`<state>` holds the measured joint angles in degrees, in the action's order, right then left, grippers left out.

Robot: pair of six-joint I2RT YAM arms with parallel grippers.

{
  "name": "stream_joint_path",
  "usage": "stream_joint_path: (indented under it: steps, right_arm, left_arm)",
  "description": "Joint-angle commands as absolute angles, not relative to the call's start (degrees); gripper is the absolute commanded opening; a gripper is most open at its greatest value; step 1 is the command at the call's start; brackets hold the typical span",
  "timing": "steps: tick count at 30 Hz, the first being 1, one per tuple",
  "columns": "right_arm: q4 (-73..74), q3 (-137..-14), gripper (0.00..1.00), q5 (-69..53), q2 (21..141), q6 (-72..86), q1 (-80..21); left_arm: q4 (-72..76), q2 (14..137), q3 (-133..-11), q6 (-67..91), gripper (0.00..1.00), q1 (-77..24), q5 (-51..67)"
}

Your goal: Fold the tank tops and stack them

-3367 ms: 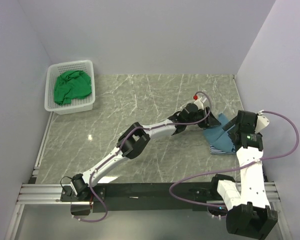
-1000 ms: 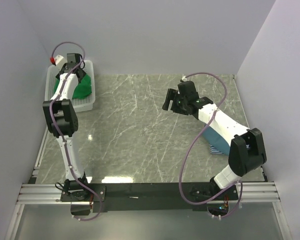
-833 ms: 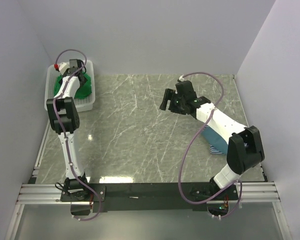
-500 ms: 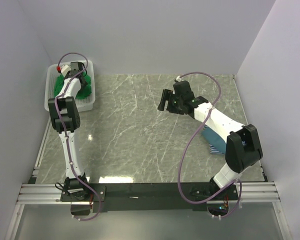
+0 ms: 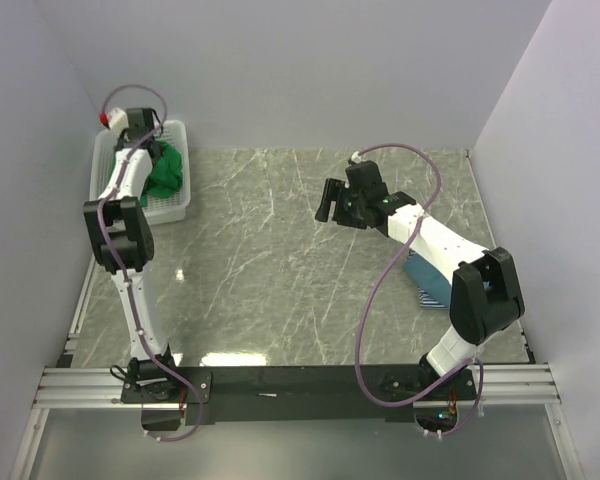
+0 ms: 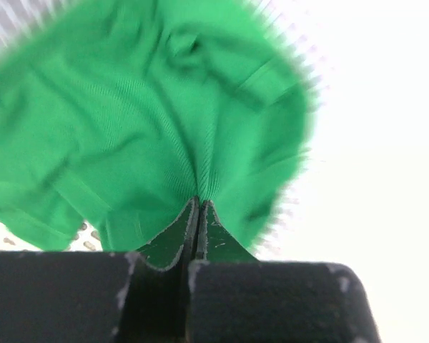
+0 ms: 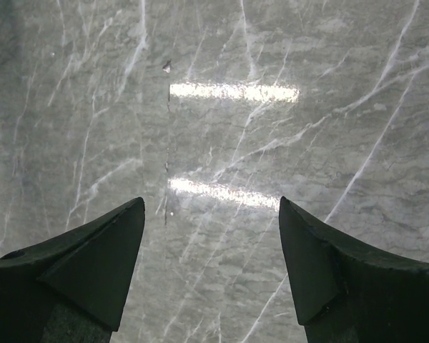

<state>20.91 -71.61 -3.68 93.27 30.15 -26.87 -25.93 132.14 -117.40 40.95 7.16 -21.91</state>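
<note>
Pinching a fold of green tank top (image 6: 129, 128), left gripper (image 6: 198, 214) is clamped tight, likely to lift it from basket (image 5: 175, 206); right gripper (image 7: 211, 207) waits spread wide, empty, over table (image 7: 229, 136).

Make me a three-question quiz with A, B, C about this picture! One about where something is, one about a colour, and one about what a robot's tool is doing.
1. Where is the green top?
A at the basket
B in the middle of the table
C under the right arm

2. What colour is the basket?
A red
B white
C black

3. What is the right tool doing?
A gripping cloth
B gripping the basket
C open and empty

Answers:
1 A: the left tool pinches it there.
2 B: its lattice walls are white.
3 C: it stands open above the table, with nothing in it.
</note>
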Motion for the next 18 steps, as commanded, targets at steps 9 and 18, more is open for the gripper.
stream_joint_path:
  steps: [9, 18]
  right_arm:
    - [20.0, -75.7, 0.81, -4.0, 93.6, 29.7, -27.4]
    - [22.2, -80.3, 0.81, -3.1, 93.3, 27.4, -27.4]
  left_arm:
    - [-17.0, 108.8, -120.2, 36.7, 0.0, 6.9, -15.7]
    - [-14.0, 102.4, -131.4, 33.1, 0.0, 1.8, -11.4]
